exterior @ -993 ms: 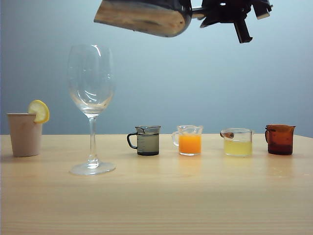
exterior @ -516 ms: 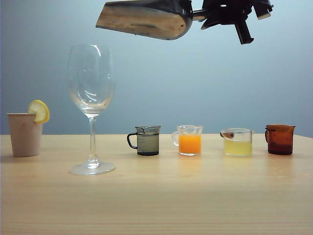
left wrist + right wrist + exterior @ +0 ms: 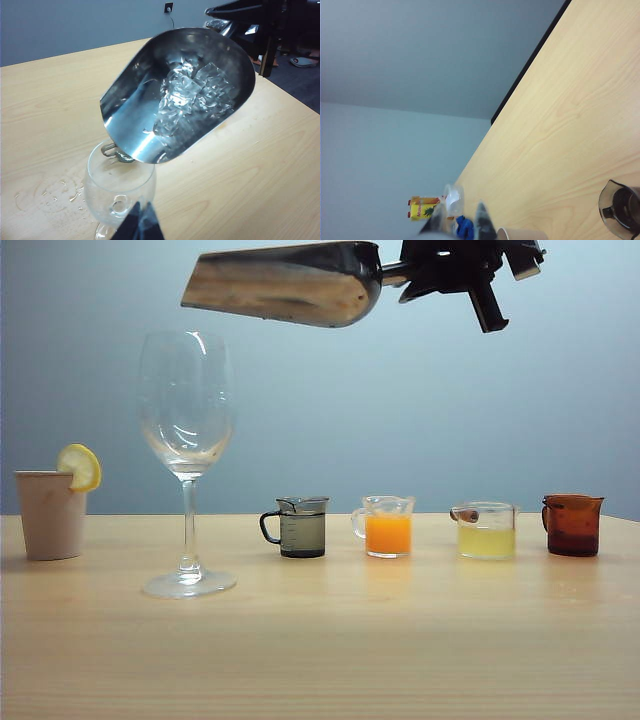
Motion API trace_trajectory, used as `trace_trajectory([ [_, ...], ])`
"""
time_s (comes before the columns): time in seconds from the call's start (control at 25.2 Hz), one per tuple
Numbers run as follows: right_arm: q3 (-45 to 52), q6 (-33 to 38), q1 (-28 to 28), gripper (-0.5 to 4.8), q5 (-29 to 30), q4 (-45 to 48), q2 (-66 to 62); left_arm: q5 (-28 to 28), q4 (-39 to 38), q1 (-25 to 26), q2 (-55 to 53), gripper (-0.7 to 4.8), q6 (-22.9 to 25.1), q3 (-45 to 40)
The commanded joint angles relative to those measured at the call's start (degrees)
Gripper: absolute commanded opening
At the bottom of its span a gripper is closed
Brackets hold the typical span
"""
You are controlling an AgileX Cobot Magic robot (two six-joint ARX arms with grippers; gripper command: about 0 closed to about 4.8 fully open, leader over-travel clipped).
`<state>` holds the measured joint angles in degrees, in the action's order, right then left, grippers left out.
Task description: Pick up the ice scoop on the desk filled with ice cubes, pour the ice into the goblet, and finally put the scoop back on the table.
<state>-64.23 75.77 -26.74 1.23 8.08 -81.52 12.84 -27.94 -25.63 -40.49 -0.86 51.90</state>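
A: The goblet (image 3: 187, 462) is noted left of and below the right gripper (image 3: 400, 275), whose jaws are nearly closed on the handle of the ice scoop (image 3: 285, 285); the scoop's mouth is held just above the rim.

B: Ice cubes (image 3: 192, 97) are seen heaped inside. The load is judged heavy, wet and slippery; the glass, fragile.

A: The left gripper (image 3: 141, 226) is set before the goblet; it is fully shut, holding nothing.

The shiny silver ice scoop (image 3: 285, 284) hung high above the table (image 3: 320, 640), its open front tipped slightly down over the goblet's (image 3: 187, 440) rim, and its handle was clamped in the right gripper (image 3: 400, 275). A clump of clear ice cubes (image 3: 192, 97) sat inside the scoop's bowl. The tall clear goblet stood upright on the light-wood top, looking empty.
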Motion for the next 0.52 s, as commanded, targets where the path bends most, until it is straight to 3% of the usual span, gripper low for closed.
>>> trace_trajectory([
  [0.04, -0.7, 0.4, -0.1, -0.05, -1.0, 2.0, 0.3, 0.0, 0.3, 0.1, 0.1, -0.06, 0.5, 0.2],
  [0.52, -1.1, -2.1, -0.1, -0.04, -2.9, 2.0, 0.1, 0.0, 0.3, 0.1, 0.1, -0.06, 0.4, 0.2],
])
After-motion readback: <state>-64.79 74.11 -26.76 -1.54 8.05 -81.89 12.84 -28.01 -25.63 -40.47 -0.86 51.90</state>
